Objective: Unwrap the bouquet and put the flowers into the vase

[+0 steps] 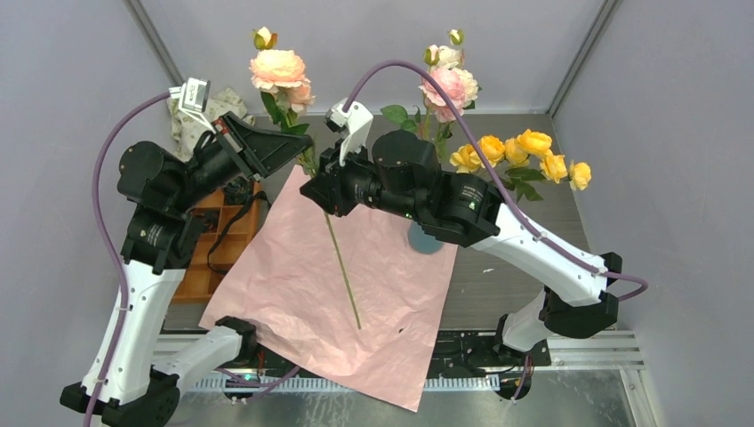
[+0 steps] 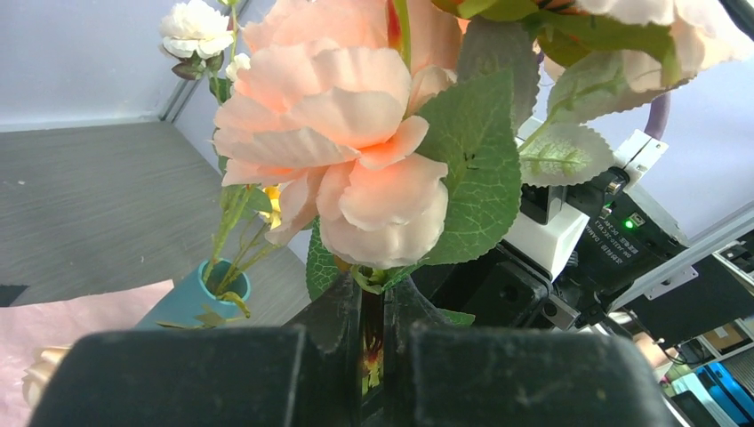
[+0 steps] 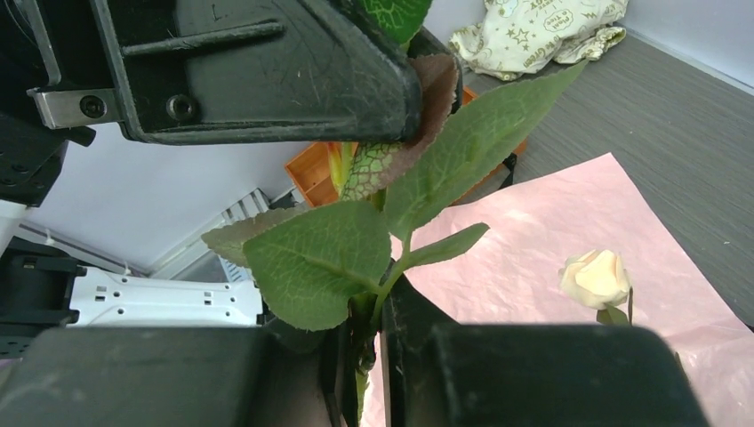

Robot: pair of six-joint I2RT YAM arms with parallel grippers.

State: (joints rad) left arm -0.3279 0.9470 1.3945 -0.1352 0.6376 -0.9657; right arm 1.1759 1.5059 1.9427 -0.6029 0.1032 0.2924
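your left gripper (image 1: pixel 298 147) is clamped tight on the peach flower (image 1: pixel 277 69) stem, above the pink paper (image 1: pixel 293 294). your right gripper (image 1: pixel 313 191) pinches the same stem lower. vase (image 1: pixel 427 241) stands right, under that arm.

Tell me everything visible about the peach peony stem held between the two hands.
The peach peony stem looks artificial: a large layered peach-pink bloom, a smaller one beside it, a yellowish bud above, broad veined green leaves and a long thin pale stalk. It tilts, with the blooms toward the far wall and the bare end over the pink wrapping paper. The left hand is shut on it under the blooms. The right hand pinches it lower, among the leaves.
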